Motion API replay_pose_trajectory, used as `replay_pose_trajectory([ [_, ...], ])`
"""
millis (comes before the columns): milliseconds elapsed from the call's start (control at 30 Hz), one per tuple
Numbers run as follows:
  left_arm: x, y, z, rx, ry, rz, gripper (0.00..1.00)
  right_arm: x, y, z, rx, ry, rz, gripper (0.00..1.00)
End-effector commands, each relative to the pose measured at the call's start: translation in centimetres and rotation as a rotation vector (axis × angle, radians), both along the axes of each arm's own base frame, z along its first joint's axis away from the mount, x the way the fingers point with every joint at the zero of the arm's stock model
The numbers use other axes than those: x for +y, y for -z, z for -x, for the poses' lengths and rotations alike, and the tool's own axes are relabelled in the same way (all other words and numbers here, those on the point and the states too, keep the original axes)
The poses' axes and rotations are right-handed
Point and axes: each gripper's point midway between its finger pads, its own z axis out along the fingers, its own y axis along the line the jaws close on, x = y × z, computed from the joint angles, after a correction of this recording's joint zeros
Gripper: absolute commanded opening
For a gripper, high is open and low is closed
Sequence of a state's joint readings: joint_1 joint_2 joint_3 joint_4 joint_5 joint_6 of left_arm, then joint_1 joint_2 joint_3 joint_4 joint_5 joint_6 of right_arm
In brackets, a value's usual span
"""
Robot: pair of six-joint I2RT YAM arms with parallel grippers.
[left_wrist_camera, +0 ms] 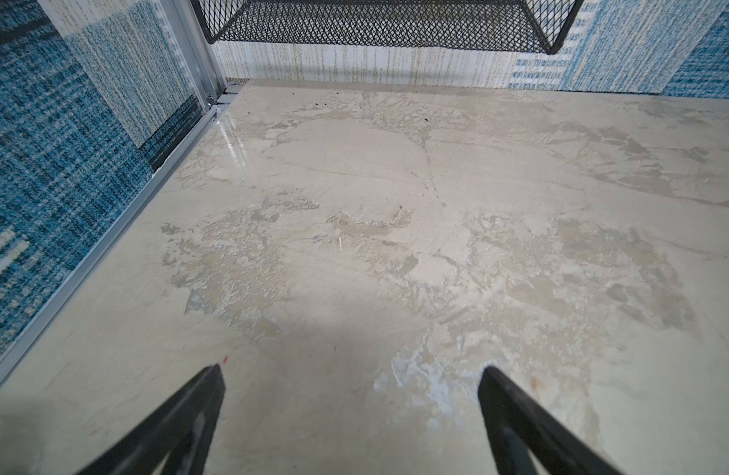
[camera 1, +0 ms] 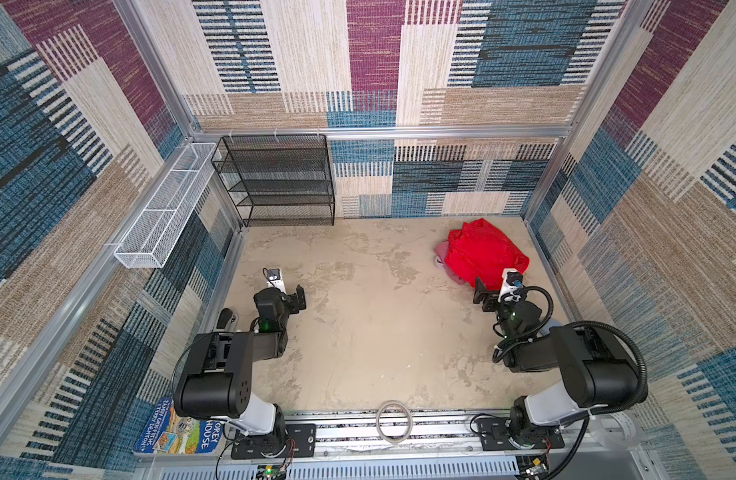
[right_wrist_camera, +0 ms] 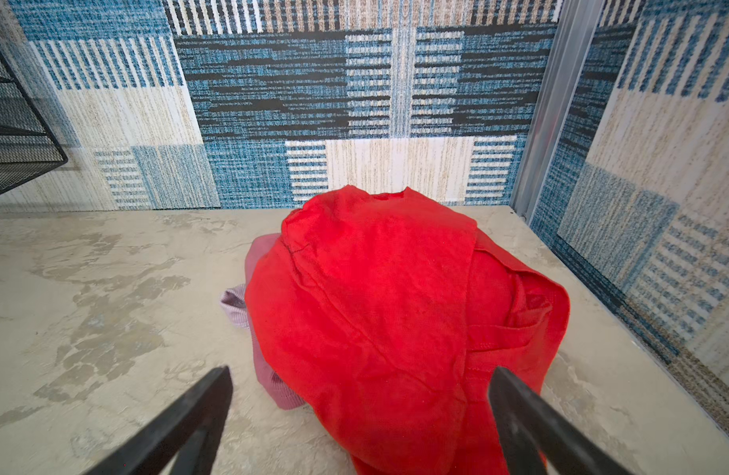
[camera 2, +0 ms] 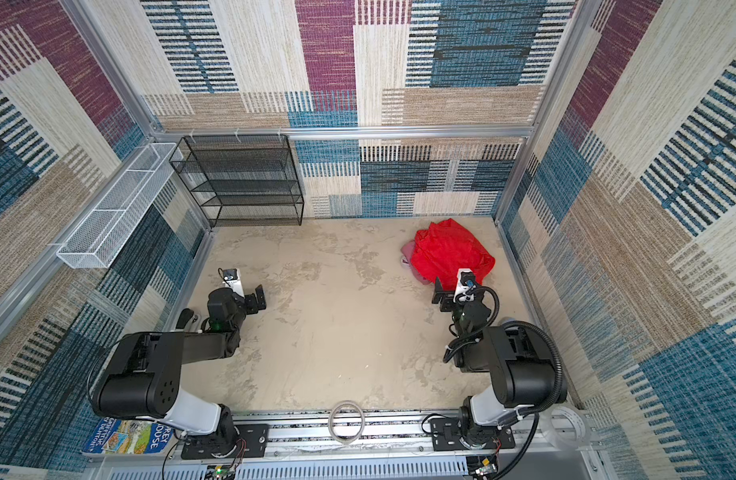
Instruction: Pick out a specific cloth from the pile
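Observation:
The pile lies at the far right of the table, near the right wall. It is mostly a bright red cloth. A small ribbed bit of the pale lilac-pink cloth pokes out from under the red one; the remainder is hidden. A darker dusty pink cloth shows beside it. My right gripper hovers open and empty at the pile's near edge. My left gripper is open and empty above the bare table at the left.
A black mesh shelf hangs at the back left. A white wire basket hangs on the left wall. A book and a ring of tape lie by the front rail. Carpeted walls enclose the table.

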State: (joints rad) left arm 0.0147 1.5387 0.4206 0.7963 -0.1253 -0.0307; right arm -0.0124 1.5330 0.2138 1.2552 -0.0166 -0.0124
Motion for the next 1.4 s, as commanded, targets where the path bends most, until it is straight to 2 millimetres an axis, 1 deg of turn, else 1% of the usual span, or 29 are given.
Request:
replay_pose_trajectory([
  [0,0.0,-0.7,-0.3,-0.03,0.003,-0.006,1.0,0.1,-0.4,-0.1,-0.015,-0.008,0.01,1.0],
  [567,0.0,-0.7,-0.2,-0.03,0.003,-0.007,1.0,0.1,-0.4,-0.2,-0.013,-0.009,0.01,1.0],
  [600,-0.1,-0.8,-0.2,-0.033,0.005,-0.007,0.97,0.1,-0.4,-0.2,-0.013,-0.009,0.01,1.0],
  [633,0.1,-0.9,-0.2,-0.04,-0.004,-0.008,0.92,0.1,-0.5,-0.1,-0.016,-0.009,0.01,1.0],
  [667,0.6,-1.4,0.0,-0.045,-0.036,-0.008,0.88,0.1,-0.9,-0.1,-0.027,-0.006,0.009,0.99],
  [700,1.0,-2.2,0.1,-0.045,-0.063,-0.007,0.87,0.1,-1.2,-0.3,-0.017,-0.004,0.009,0.96],
  [733,1.3,-3.0,0.3,-0.033,-0.08,-0.008,0.84,-0.1,-1.7,-0.9,0.008,0.004,0.006,0.92],
  [767,1.1,-4.1,0.4,-0.027,-0.065,-0.011,0.79,-0.3,-2.3,-1.7,0.047,0.018,-0.002,0.86],
  [800,0.9,-4.7,0.6,-0.017,-0.059,-0.017,0.76,-0.7,-3.1,-2.4,0.07,0.044,-0.016,0.83],
  [833,1.1,-5.7,0.8,-0.022,-0.09,-0.007,0.75,-0.9,-4.0,-2.9,0.087,0.065,-0.039,0.82],
  [900,0.9,-7.1,1.0,-0.022,-0.113,0.061,0.73,0.0,-5.6,-3.6,0.118,0.061,-0.033,0.81],
  [933,0.5,-7.8,1.0,-0.03,-0.11,0.098,0.73,0.7,-6.4,-3.8,0.14,0.063,-0.027,0.8],
  [1000,-0.2,-8.7,1.0,-0.029,-0.112,0.153,0.71,3.1,-7.7,-4.1,0.169,0.01,-0.025,0.78],
  [1067,-1.6,-9.1,0.7,-0.001,-0.083,0.217,0.7,5.7,-8.5,-3.9,0.206,-0.041,-0.02,0.74],
  [1100,-2.3,-9.0,0.8,0.024,-0.069,0.243,0.69,6.9,-8.6,-3.8,0.226,-0.076,-0.023,0.73],
  [1167,-3.8,-8.9,0.8,0.072,-0.034,0.287,0.69,8.9,-8.0,-3.8,0.295,-0.123,-0.046,0.68],
  [1200,-4.6,-8.7,0.9,0.093,-0.008,0.301,0.69,9.8,-7.5,-3.8,0.329,-0.149,-0.065,0.67],
  [1233,-5.3,-8.5,1.0,0.112,0.012,0.314,0.69,10.9,-7.1,-3.9,0.361,-0.184,-0.084,0.64],
  [1267,-5.8,-8.3,1.1,0.132,0.026,0.324,0.69,11.7,-6.1,-4.2,0.403,-0.197,-0.092,0.6],
  [1300,-6.1,-7.9,1.3,0.152,0.035,0.328,0.69,12.4,-5.7,-4.3,0.43,-0.211,-0.097,0.57],
  [1367,-6.8,-7.6,1.5,0.18,0.054,0.339,0.68,13.7,-3.6,-4.9,0.504,-0.232,-0.093,0.52],
])
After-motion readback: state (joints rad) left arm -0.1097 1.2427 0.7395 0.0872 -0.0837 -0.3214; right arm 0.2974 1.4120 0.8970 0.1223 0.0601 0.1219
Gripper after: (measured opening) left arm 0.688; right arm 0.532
